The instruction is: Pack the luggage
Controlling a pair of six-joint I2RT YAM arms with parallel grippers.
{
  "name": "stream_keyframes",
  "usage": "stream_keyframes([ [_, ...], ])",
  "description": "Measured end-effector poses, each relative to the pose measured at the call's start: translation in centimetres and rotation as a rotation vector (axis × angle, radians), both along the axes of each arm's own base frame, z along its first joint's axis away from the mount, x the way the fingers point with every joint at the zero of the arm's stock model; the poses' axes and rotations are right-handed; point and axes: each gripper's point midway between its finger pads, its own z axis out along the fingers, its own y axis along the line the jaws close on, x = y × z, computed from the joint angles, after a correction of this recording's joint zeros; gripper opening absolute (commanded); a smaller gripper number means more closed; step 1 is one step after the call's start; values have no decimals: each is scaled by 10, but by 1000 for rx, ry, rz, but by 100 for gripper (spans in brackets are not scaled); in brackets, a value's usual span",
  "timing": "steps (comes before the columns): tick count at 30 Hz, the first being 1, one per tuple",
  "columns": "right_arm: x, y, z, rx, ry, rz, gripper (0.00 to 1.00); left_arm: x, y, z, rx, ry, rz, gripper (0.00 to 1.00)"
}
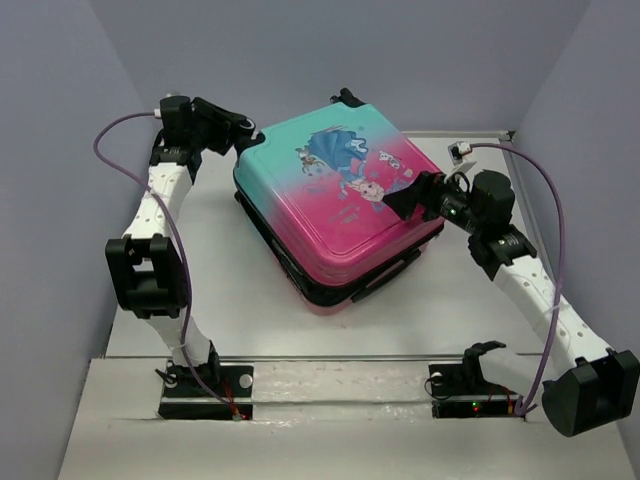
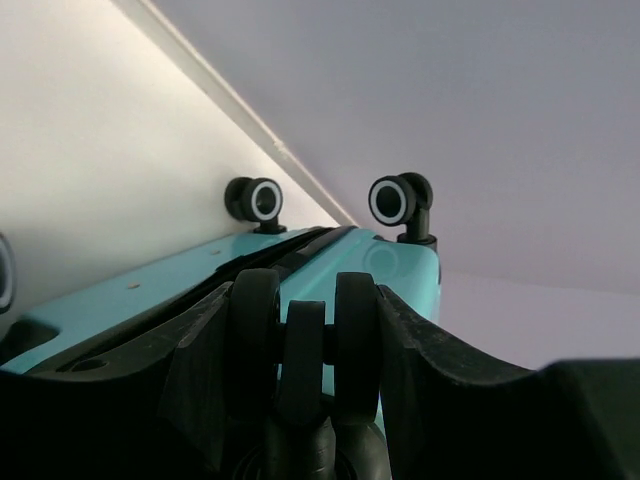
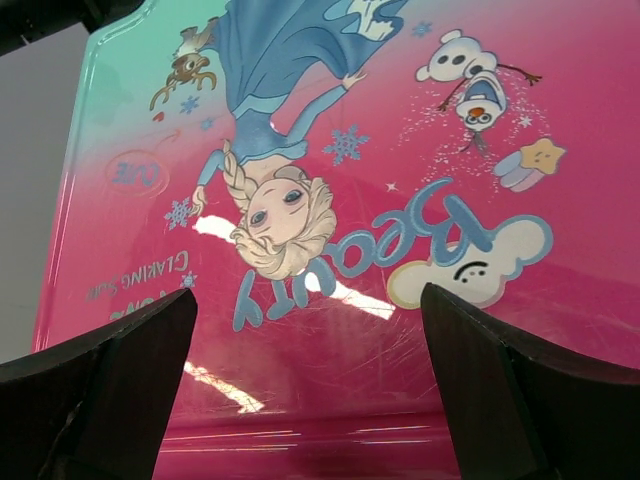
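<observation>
The luggage (image 1: 335,195) is a pink-to-teal hard-shell suitcase with a princess print, lying closed and flat in the middle of the table. My left gripper (image 1: 248,130) is at its far-left teal corner, shut on one of its black wheels (image 2: 305,345); two more wheels (image 2: 400,200) show beyond along the teal edge. My right gripper (image 1: 400,203) is open, hovering just over the pink right side of the lid (image 3: 330,330), with its fingers (image 3: 115,385) spread wide and nothing between them.
Grey walls enclose the table at the back and both sides. The suitcase's black zipper band and side handle (image 1: 385,277) face the near edge. Bare table (image 1: 220,290) lies left of and in front of the case.
</observation>
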Motion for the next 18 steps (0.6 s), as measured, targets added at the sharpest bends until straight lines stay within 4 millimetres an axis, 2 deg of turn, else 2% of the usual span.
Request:
stream_keyframes([
  [1,-2,-1,-2,-3,3,-5,100,-7,5,-10,7,15,9,6],
  [3,-4,-3,-5,-7,6,-10,100,-20,12,-18,14,30,16,6],
  [8,-6,-6,-11,-24,12,-22,100,-45,28,-25,33,17,33,6],
  [11,-7,-9,-10,-34,7,-33,100,-48,35,-38,44,27,41,6],
  [15,-22,-15,-11,-45,22,-47,100,-52,40,-59,60,58,45,6],
  [17,-33,-19,-4,-41,9,-48,97,-52,41,-63,65,61,44,6],
  [18,-38,-20,0,-39,-1,-49,93,-52,41,-66,68,60,43,6],
])
